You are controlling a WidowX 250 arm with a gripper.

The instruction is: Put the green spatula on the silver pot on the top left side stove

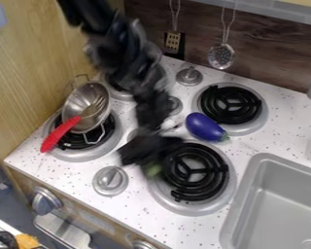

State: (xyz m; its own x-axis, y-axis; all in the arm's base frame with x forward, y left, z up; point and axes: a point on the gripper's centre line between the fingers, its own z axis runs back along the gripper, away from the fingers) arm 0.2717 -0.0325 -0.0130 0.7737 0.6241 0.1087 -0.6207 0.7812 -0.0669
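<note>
From where I stand, the silver pot (78, 100) sits tilted on the front left burner (117, 142) near the worktop's (257, 138) left edge, a red-handled whisk (59, 134) resting in it with the handle out over the rim. The black gripper (148, 156) hangs by the left side of the front right burner (233, 182), and just under it is a green smudge (151, 169), perhaps the spatula (whether the pincer is spread or pinching it, I can't tell). A purple eggplant (205, 127) lies between the two right burners.
</note>
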